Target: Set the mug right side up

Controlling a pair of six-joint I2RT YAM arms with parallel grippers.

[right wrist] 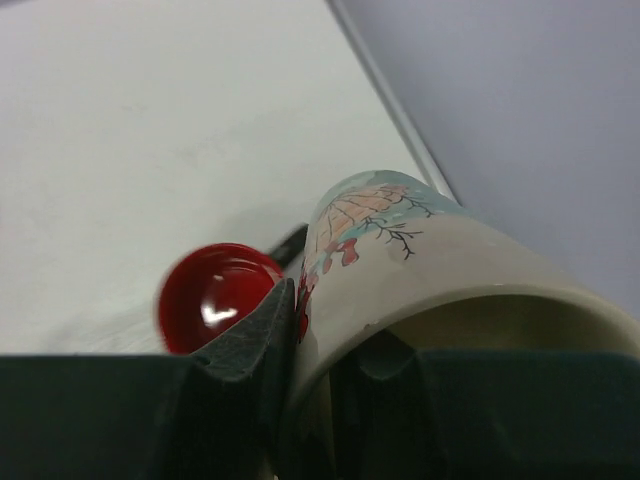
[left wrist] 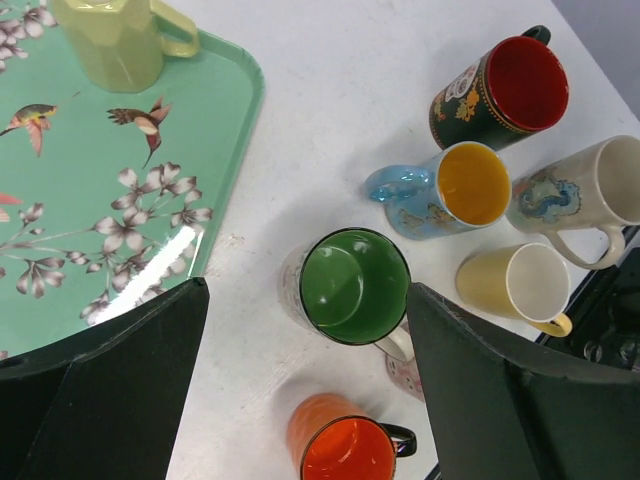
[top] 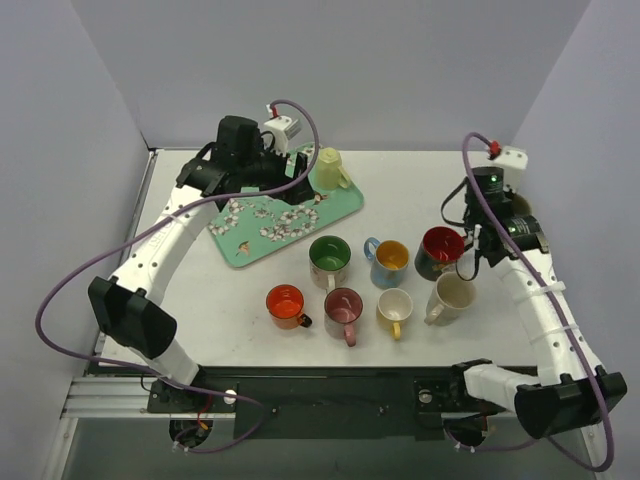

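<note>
Already lifted, by the look of it. Clamped with the right hand (right wrist: 315, 350) on the rim wall of the cream mug (top: 455, 292), one finger outside, the other down inside the mouth, closed almost fully on that thin wall. Held in the air at about 3 o'clock, to the right of a cluster of mugs. Appears tipped, mostly hidden by the gripper from overhead. Next, probably: turn at the wrist until the base sits square, lower gently, let go, then lift straight up without dragging the rim.

Over at 11 o'clock, hovering above the flowered green tray (top: 338, 206) with the left hand (left wrist: 308, 292) spread wide, gripping nothing. At 2 o'clock on that tray, a pale yellow mug (top: 329, 168); looks bottom-up from overhead, though not certain. If inverted, likely the next one to right.

Crowded around another cream mug, on the desk: at 11 o'clock and just beside it, a dark mug with a red inside (top: 440, 250); at 9 o'clock, near, a small yellow mug (top: 394, 308). Further toward 9 o'clock, a blue mug (top: 388, 260), a green-lined mug (top: 329, 258), a pink mug (top: 343, 310) and an orange mug (top: 286, 305), all mouth-up. Free room in the air for swinging the handle; some risk of knocking the red-lined neighbour.
</note>
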